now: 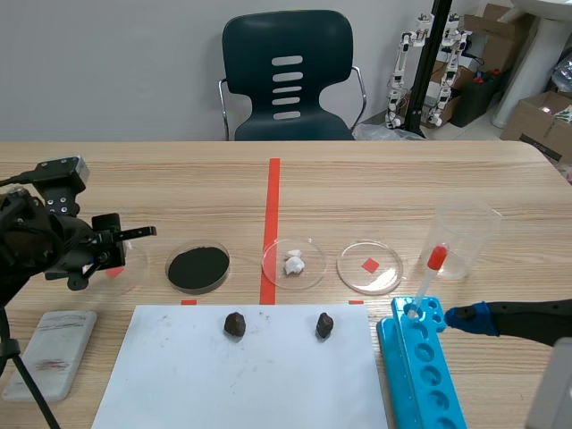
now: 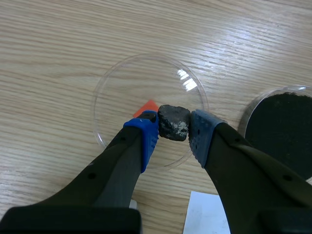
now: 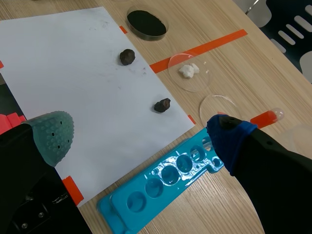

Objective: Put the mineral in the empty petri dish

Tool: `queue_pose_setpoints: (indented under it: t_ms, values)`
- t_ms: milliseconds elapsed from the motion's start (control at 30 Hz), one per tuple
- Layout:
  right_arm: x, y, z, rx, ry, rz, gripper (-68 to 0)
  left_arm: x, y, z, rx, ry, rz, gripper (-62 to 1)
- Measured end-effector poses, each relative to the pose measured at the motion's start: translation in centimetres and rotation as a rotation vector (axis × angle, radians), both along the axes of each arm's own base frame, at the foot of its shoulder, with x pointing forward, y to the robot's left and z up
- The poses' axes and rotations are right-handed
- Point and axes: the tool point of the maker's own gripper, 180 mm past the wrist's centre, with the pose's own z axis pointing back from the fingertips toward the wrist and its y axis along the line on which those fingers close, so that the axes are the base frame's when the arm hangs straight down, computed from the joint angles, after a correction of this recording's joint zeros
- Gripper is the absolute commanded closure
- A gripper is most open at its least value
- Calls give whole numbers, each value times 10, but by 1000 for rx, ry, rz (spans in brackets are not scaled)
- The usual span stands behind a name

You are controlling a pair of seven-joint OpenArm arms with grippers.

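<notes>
Rock (image 2: 173,122) sits squeezed in my left gripper (image 2: 174,136), over the empty dish (image 2: 131,83) (not let go yet). I only need to drop it. Right gripper (image 3: 139,136) is wide open, holding nothing.

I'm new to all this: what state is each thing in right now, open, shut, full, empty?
left gripper, shut on the mineral.
mineral, held over the leftmost petri dish.
leftmost petri dish, empty.
right gripper, open, holding nothing.
black-powder dish, filled.
middle dish, holds a white lump.
right dish, empty.
plastic cup, upright, empty.
dropper, standing tilted in the blue rack.
</notes>
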Motion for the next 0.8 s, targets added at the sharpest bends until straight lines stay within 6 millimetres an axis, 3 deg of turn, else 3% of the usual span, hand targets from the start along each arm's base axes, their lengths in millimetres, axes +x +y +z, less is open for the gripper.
queue_pose_setpoints:
  t_ms: [467,800]
  values:
    - [0,0,0,0,0,0,-569,16,3,1,-31,100,13,-116]
    - [0,0,0,0,0,0,-569,10,15,-26,-42,211,58,-116]
